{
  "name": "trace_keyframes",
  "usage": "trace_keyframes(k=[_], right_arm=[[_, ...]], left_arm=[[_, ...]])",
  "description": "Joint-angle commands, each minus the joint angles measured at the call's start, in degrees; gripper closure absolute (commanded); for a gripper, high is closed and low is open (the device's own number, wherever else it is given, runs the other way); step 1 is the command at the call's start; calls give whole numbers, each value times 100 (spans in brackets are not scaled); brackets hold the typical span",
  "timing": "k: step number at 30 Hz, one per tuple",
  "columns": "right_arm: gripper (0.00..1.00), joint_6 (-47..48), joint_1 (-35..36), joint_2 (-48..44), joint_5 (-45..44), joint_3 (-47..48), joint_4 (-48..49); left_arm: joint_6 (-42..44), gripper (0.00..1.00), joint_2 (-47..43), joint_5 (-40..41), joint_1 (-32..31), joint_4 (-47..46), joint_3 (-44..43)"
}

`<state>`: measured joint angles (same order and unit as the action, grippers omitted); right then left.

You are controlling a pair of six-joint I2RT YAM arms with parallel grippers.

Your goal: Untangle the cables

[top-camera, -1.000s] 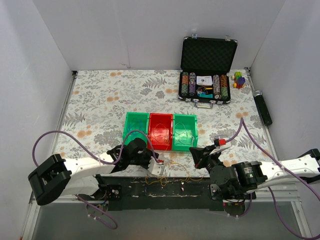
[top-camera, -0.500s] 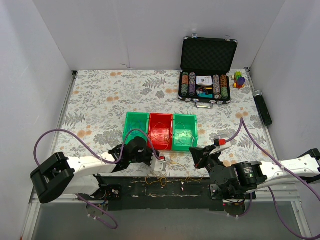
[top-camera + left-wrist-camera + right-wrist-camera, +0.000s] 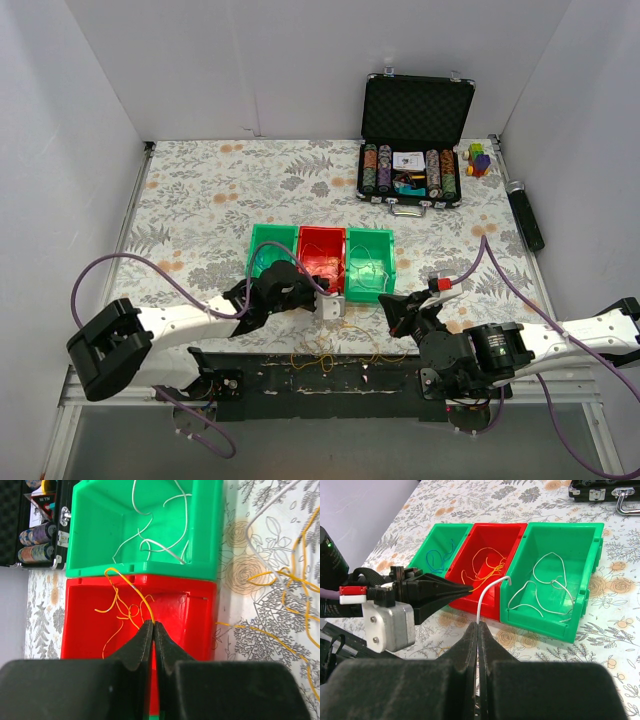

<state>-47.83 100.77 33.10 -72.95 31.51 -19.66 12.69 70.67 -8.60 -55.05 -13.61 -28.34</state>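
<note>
My left gripper (image 3: pixel 153 622) is shut on a thin yellow cable (image 3: pixel 131 584), and it hangs over the red bin (image 3: pixel 90 630), where other yellow cables lie. From above, the left gripper (image 3: pixel 318 284) is at that bin's front edge. The right gripper (image 3: pixel 479 625) is shut on a white cable (image 3: pixel 485 592) that curls up in front of the bins, and seen from above the right gripper (image 3: pixel 386 304) is low at the front right. A loose yellow and white tangle (image 3: pixel 330 350) lies by the table's near edge, and the same tangle (image 3: pixel 290 575) shows in the left wrist view.
Three bins stand in a row: a green bin (image 3: pixel 440 555) with blue cables, the red bin (image 3: pixel 487 562), and a green bin (image 3: pixel 555 587) with white cables. An open black chip case (image 3: pixel 413 160), coloured blocks (image 3: pixel 478 158) and a black tool (image 3: pixel 525 215) sit at the back right.
The left gripper has shut on the yellow cable and moved right and away from the near edge, up to the red bin. The right arm has not moved.
</note>
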Motion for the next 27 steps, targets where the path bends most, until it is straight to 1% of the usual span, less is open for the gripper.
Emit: trace_keyframes(k=[1,4,10,19,20,21,22,25,27], right_arm=[[99,-77,1981,29,-211,216,32],[99,-95,1981,12,-211,207,32],[99,-121,1990,21,-211,172,50],[99,-156,1999,-76,-246,66,59],[99,-156,1999,-93,-255,57,68],[99,-147,1999,-120,-255,49,68],[99,-156,1999,-129,-255,40,68],[99,-139,2008,-155,-264,22,68],[99,-130,2008,-164,-281,22,59]], left_arm=[[-30,100,227,350,-15,-485,-84],[-38,100,508,561,20,-538,-154],[-99,100,1149,781,222,-134,-576],[-223,100,1440,781,249,112,-972],[-258,81,1406,737,258,200,-1007],[-284,61,1353,694,249,270,-1042],[-328,50,1283,658,258,340,-1077],[-363,37,1037,527,266,700,-1200],[-433,34,826,447,275,877,-1235]])
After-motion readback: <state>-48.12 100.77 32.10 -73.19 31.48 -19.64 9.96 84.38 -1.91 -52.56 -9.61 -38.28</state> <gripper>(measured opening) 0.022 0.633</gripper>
